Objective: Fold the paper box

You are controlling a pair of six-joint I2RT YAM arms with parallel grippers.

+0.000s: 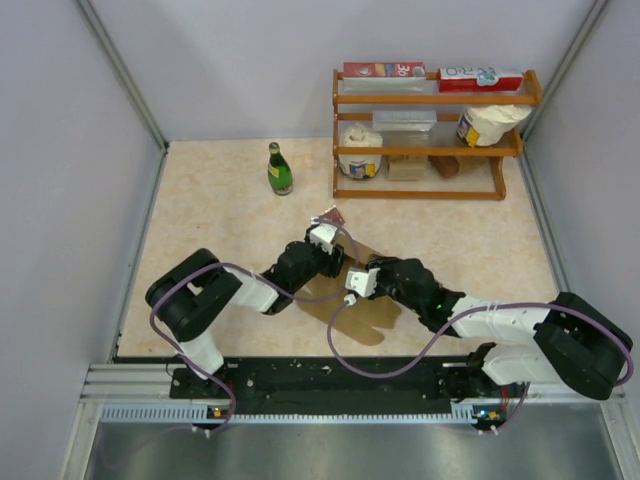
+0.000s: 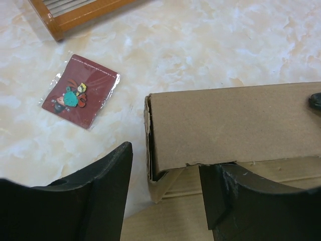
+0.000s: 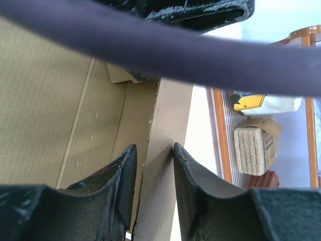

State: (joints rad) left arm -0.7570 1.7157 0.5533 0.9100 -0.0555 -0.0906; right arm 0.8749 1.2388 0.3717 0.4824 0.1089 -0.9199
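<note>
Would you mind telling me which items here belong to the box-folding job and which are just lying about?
Job in hand: paper box, left gripper, right gripper.
Lying about: dark-red card, green bottle, wooden rack.

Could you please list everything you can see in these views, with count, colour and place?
paper box: 1, plain brown, table centre, under both grippers
card: 1, dark red, clear-wrapped, beside the box's end
bottle: 1, green, left of rack
rack: 1, orange-brown wood, table's far right
printed cartons: 2, red and white, rack top
white packs: 2, white, inside rack
table: 1, beige marbled, under everything
left gripper: 1, black, open astride box end
right gripper: 1, black, fingers flanking a box edge
</note>
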